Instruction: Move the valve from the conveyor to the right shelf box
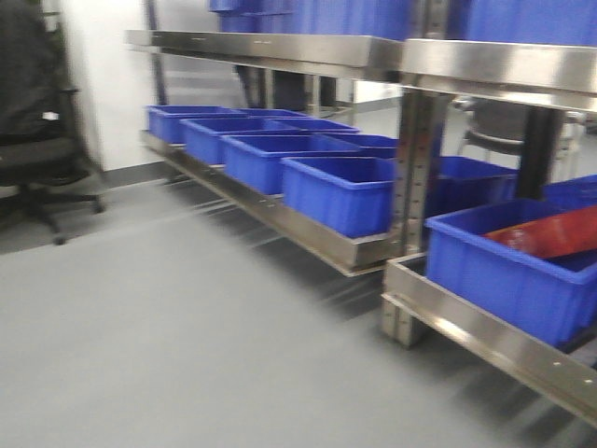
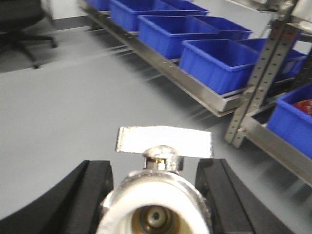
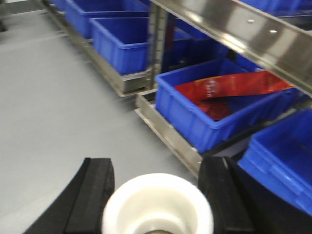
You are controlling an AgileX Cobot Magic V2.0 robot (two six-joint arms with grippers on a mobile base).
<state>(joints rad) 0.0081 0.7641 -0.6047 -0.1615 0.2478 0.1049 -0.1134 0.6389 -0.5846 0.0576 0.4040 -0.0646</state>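
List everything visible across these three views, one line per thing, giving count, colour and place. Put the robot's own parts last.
blue bins: at least eight, blue, in rows on the shelves
shelf racks: two adjoining, bare steel, right side of the room
red packet: one, red, lying inside a bin on the lower shelf
office chair: one, black, far left by the wall
floor: one, grey, in front of the racks
valve: one, silver metal with a flat handle and a white end, between the left gripper's fingers
white-rimmed object: one, white, between the right gripper's fingers
left gripper: one, black fingers, holding the valve
right gripper: one, black fingers, holding the white-rimmed object
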